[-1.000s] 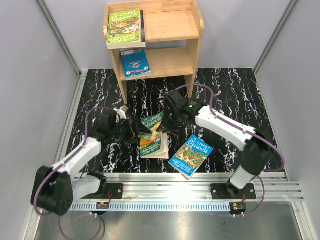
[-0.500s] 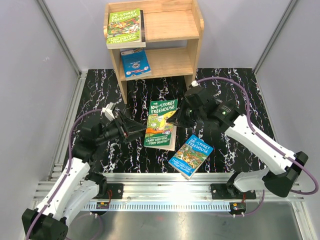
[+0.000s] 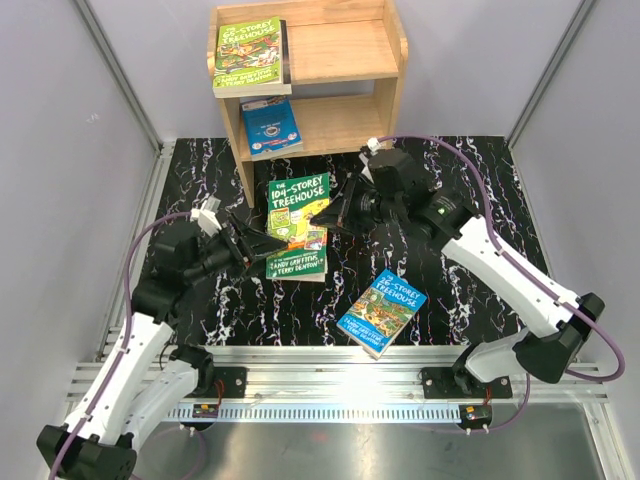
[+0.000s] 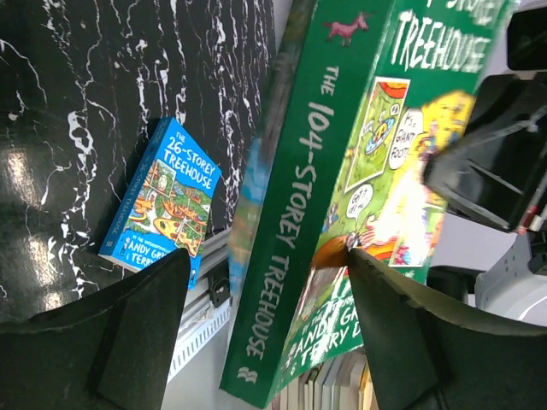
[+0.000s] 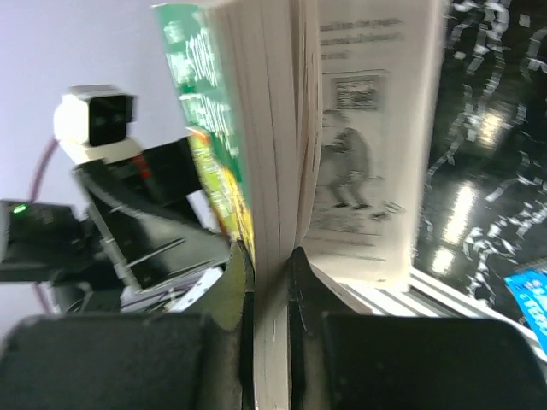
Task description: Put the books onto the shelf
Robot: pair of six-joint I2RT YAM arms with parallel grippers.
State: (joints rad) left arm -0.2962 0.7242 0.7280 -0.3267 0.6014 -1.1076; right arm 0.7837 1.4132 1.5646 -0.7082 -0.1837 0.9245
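Green 104-Storey Treehouse paperback raised mid-frame below the shelf; right gripper pinched on its fore-edge, pages splaying loose; left gripper wide astride the spine side; light, floppy, glossy-slick by my judgement, best clamped across the stiff spine.

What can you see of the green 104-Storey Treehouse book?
The 104-Storey Treehouse book is a thick green paperback with cartoon cover art, held above the black marbled table before the shelf. The right gripper pinches its page edge, some pages fanning loose. The left gripper has open jaws either side of its spine.
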